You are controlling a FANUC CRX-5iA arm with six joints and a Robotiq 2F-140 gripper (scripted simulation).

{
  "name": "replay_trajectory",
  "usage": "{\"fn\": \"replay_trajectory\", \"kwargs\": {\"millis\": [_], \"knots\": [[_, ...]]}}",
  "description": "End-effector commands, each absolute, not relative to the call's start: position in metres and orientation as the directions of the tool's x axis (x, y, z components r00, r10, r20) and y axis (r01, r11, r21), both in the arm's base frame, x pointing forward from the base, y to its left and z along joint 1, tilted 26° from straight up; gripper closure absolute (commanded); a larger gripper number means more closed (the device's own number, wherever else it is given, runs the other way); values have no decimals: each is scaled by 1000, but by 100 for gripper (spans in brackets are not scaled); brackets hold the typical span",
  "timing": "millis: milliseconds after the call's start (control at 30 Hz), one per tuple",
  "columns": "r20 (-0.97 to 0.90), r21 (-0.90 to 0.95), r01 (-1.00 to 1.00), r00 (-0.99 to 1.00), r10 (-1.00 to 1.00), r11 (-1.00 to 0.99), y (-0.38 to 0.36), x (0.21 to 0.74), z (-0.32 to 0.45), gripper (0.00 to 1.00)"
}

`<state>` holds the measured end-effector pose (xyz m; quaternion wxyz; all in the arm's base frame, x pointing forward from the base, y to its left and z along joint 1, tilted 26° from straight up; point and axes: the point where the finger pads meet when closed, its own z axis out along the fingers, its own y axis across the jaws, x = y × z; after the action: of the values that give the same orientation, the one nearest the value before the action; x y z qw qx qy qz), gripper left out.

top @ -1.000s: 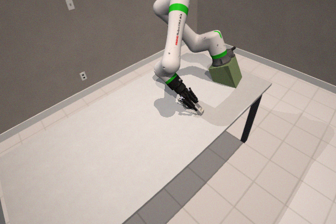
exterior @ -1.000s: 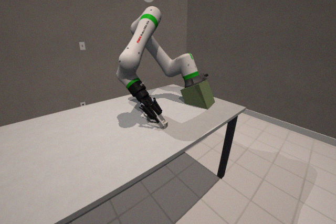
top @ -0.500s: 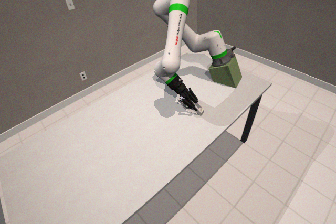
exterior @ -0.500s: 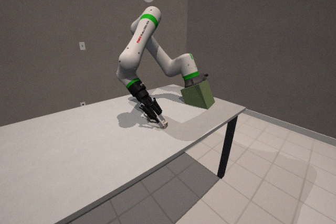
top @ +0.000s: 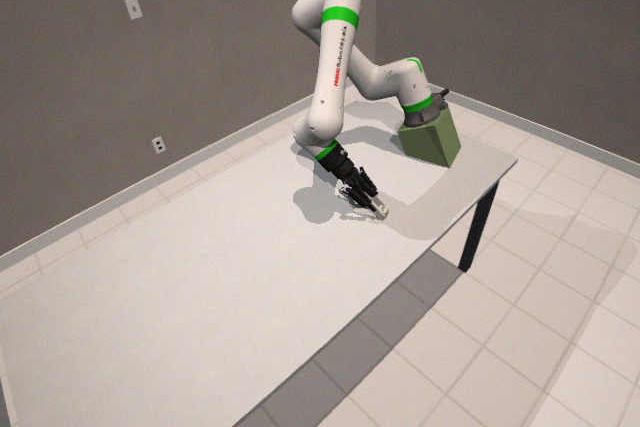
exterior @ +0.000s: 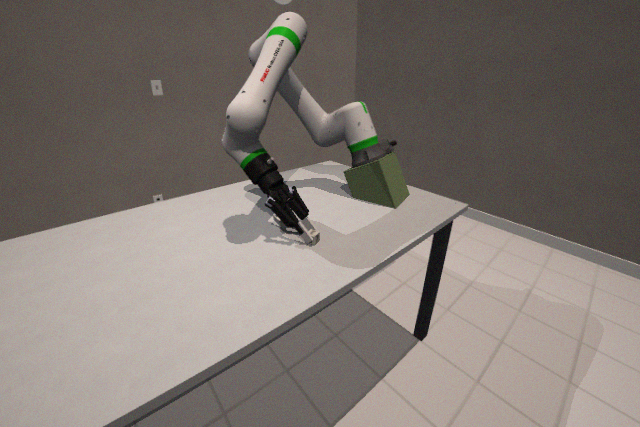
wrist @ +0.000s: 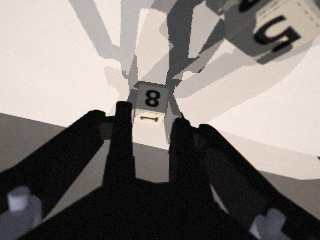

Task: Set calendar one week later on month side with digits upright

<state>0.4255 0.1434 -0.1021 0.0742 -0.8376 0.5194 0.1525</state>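
My gripper (top: 378, 202) (exterior: 305, 226) (wrist: 150, 103) points obliquely down at the table. Its fingers are shut on a small white cube (top: 383, 211) (exterior: 313, 237) (wrist: 150, 105) at the fingertips, low over or at the table top. In the wrist view this cube shows an 8 on a shaded face and a 1 on a lit face. A larger-looking pale block (wrist: 280, 35) with a black 5 is at the upper right of the wrist view, partly cut off. In the top and exterior views the gripper seems to hide it. I cannot make out the tray or the month's name clearly.
The white table (top: 206, 282) (exterior: 155, 298) carries the arm's green base block (top: 426, 145) (exterior: 374, 184) behind the gripper. The table's long edge runs in front and to the right. Shadows of the arm and fingers fall around the cube.
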Motion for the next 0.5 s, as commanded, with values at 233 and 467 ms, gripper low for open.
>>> {"fn": "replay_trajectory", "kwargs": {"millis": [233, 467], "knots": [[-333, 34, -893, 414, -847, -450, 144, 426, -102, 83], [-333, 34, -893, 414, -847, -450, 144, 426, -102, 78]]}}
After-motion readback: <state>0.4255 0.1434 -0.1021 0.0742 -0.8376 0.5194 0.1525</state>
